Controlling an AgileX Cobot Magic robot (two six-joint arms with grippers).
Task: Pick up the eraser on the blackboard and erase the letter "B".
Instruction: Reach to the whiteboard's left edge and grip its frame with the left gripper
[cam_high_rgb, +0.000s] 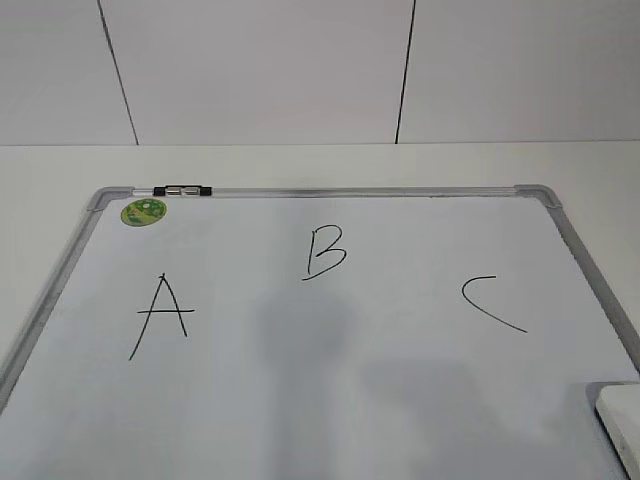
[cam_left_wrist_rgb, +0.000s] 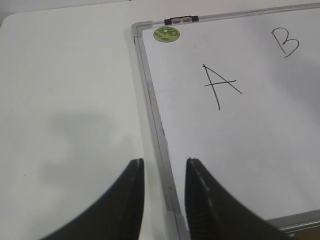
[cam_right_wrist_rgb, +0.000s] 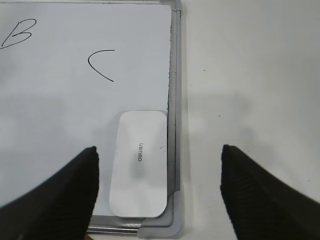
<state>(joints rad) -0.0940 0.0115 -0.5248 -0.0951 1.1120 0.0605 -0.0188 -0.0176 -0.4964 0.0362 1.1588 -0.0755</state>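
The table (cam_left_wrist_rgb: 65, 100) lay pale and bare-looking under both my wrists, and it ran out past each side of the blackboard (cam_high_rgb: 330, 400). That board, white with a grey metal frame, lay flat on it.

My left gripper (cam_left_wrist_rgb: 164, 200) hung over the board's left frame rail near a lower corner, so the rail ran up between my two fingers; the left finger (cam_left_wrist_rgb: 122, 205) was above the table and the other above the board's edge. Those jaws stood a little apart, with nothing between them. Ahead of them and to the right sat the black "A" (cam_left_wrist_rgb: 220, 86), and farther off at the right edge the letter "B" (cam_left_wrist_rgb: 285, 42). Straight ahead, at the far frame corner, was a small round green sticker (cam_left_wrist_rgb: 166, 34) beside a dark clip (cam_left_wrist_rgb: 181, 20) on the rail.

My right gripper (cam_right_wrist_rgb: 159, 190) was spread wide, holding nothing. The eraser (cam_right_wrist_rgb: 140, 162), a white rounded block with small grey print, lay flat between my jaws, nearer the left finger (cam_right_wrist_rgb: 60, 195), in the board's lower right corner, tight against the right frame rail. It touched neither finger. Ahead of the jaws and slightly left was the "C" (cam_right_wrist_rgb: 101, 64); the "B" lay well beyond, far left, whole and unsmudged.
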